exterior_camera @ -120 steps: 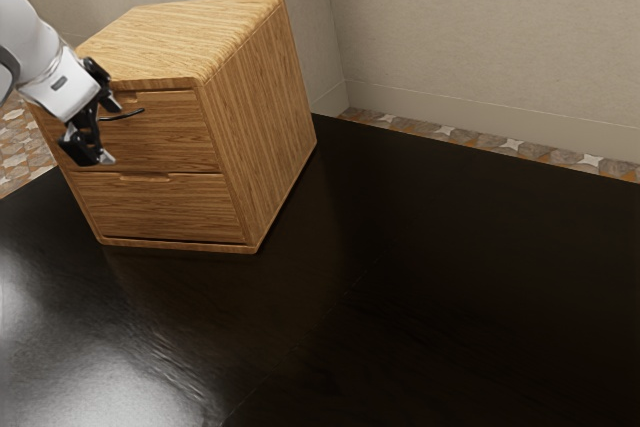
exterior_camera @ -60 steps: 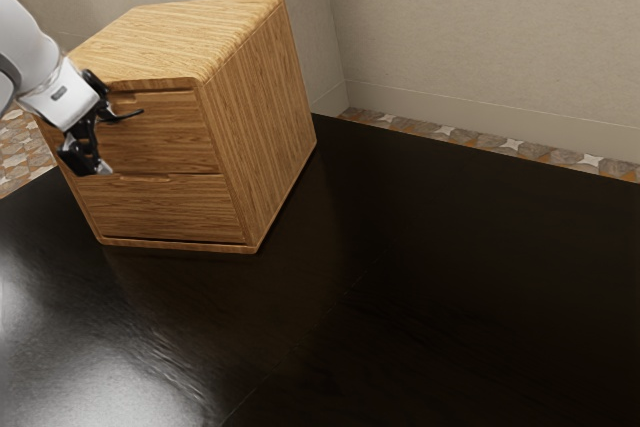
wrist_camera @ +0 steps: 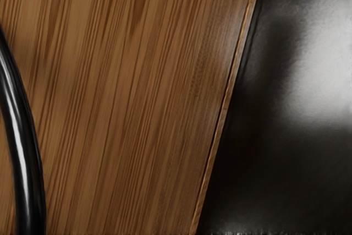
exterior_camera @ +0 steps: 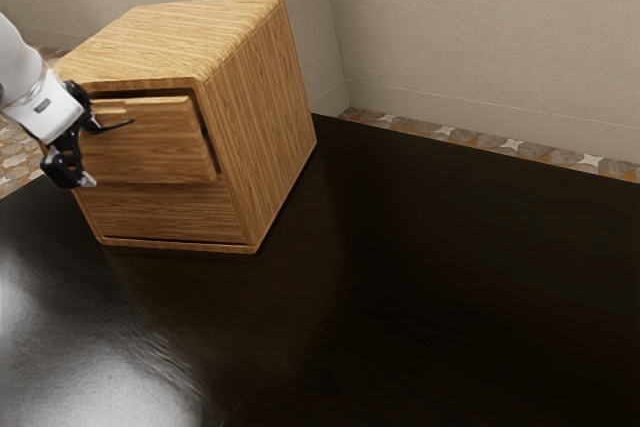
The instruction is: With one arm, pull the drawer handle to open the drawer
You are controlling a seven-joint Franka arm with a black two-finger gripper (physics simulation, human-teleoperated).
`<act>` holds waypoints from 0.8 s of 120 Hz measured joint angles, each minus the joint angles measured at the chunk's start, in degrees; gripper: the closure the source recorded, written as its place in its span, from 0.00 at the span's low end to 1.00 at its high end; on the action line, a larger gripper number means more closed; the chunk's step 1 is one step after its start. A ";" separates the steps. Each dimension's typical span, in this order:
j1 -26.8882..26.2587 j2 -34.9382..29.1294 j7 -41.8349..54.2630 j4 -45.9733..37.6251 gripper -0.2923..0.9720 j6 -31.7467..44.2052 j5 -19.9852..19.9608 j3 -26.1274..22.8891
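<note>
Striped honey-toned wood covers the boxy cabinet [exterior_camera: 250, 97], which stands on a glossy black surface [exterior_camera: 420, 307]. Its top drawer [exterior_camera: 150, 142] juts partly out of the front, above the flush lower drawer [exterior_camera: 165, 209]. A thin, curved black handle [exterior_camera: 112, 126] crosses the drawer front, and the claw [exterior_camera: 68, 169] sits right at it. Whether the claw grips the handle, I cannot tell.

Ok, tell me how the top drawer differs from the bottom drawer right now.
The top drawer stands partly open, its front forward of the cabinet, with a dark gap beside it; the bottom drawer sits flush and shut. The gripper is at the top drawer's dark handle, not at the bottom drawer. Both drawers have the same striped wood fronts.
</note>
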 joint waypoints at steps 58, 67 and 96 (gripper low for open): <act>14.49 -0.83 0.14 -7.20 0.13 -0.06 -4.11 -11.86; 16.46 -1.59 0.18 -8.40 0.17 -0.06 -4.41 -13.49; 21.71 -2.82 0.28 -11.23 0.18 0.00 -5.61 -17.82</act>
